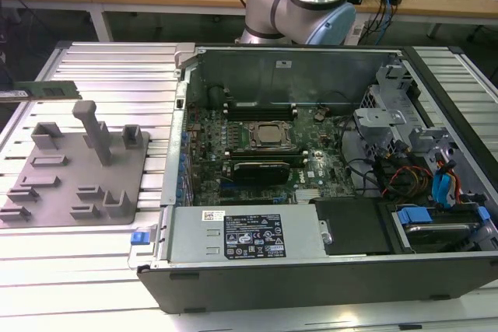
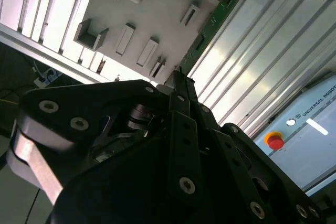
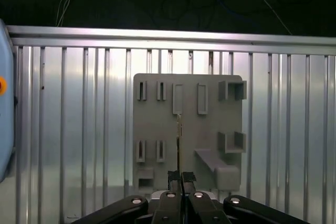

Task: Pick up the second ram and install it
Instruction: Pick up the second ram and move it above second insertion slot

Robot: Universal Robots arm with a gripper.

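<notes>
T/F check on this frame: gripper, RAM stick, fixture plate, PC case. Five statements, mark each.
1. The gripper is shut on the second ram. True.
2. The second ram is seated in a motherboard slot. False: it sticks out from the gripper's tips and, in the first wrist view, shows edge-on in front of the grey fixture plate.
3. The computer case lies open, with its motherboard showing. True.
4. The grey fixture plate is on the exterior view's right of the computer case. False: it is on the exterior view's left of it.
5. The grey fixture plate rests on a slatted metal table. True.
</notes>
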